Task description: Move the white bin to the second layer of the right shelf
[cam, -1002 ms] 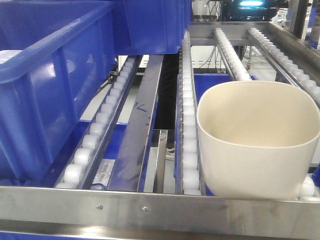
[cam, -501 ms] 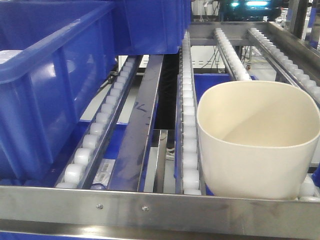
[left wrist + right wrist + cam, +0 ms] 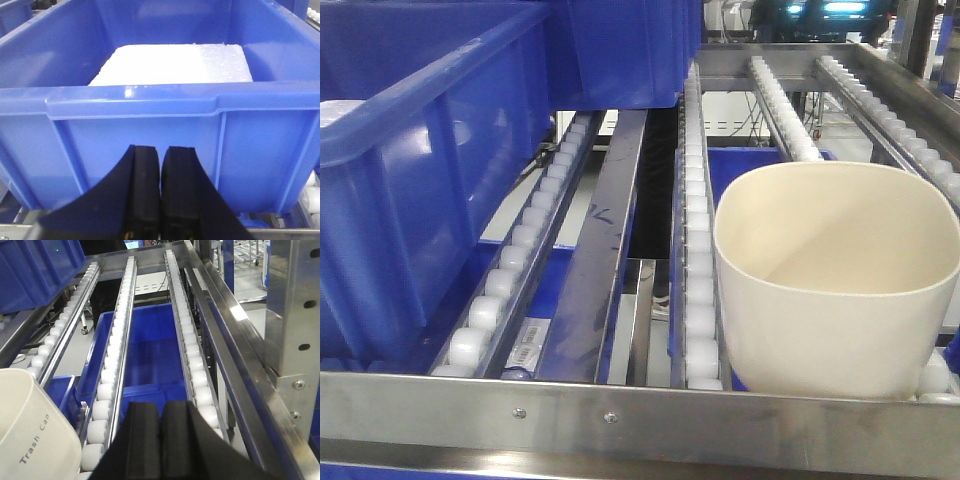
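The white bin (image 3: 835, 275), a glossy off-white tub, stands upright on the white rollers (image 3: 698, 300) of the right shelf second layer, just behind the steel front rail (image 3: 640, 410). Its wall, printed "Trash Can", fills the lower left corner of the right wrist view (image 3: 30, 435). My right gripper (image 3: 159, 412) is shut and empty, to the right of the bin and apart from it, above a roller lane. My left gripper (image 3: 160, 155) is shut and empty, right in front of a blue crate (image 3: 160, 120). Neither gripper shows in the front view.
A large blue crate (image 3: 430, 170) fills the left of the rack, holding a white foam block (image 3: 172, 65). Another blue crate (image 3: 620, 50) sits further back. Blue crates (image 3: 145, 355) lie on the level below. A steel upright (image 3: 295, 330) stands at the right.
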Controlling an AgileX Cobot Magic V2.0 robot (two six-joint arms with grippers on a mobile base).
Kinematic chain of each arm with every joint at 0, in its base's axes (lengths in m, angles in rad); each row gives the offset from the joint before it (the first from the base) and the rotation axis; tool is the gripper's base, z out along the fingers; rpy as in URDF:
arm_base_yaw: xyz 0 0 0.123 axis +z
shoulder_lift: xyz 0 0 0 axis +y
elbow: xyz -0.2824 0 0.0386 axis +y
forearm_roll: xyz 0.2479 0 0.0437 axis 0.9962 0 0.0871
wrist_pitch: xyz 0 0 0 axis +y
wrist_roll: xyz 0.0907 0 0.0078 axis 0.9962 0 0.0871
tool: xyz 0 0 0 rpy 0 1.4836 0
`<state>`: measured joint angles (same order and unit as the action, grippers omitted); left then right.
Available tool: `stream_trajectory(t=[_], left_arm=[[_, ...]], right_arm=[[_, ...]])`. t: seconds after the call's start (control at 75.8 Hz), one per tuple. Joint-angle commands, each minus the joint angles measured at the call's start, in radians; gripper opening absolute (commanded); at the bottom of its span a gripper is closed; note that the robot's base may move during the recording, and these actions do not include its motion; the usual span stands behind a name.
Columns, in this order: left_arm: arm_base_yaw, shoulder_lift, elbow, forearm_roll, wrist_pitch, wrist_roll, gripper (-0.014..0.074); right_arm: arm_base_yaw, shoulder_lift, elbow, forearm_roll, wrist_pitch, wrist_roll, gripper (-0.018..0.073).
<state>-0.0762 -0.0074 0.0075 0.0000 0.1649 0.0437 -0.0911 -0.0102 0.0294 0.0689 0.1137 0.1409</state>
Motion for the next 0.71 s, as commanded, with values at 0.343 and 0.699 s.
stream_trajectory(t=[0.343, 0.699], left_arm=[[-0.003, -0.014, 0.037, 0.000, -0.087, -0.005, 0.0085], [-0.003, -0.014, 0.037, 0.000, -0.087, -0.005, 0.0085]], right_arm=[[-0.003, -0.021, -0.016, -0.011, -0.098, -0.009, 0.0053], [-0.003, -0.021, -0.016, -0.011, -0.098, -0.009, 0.0053]])
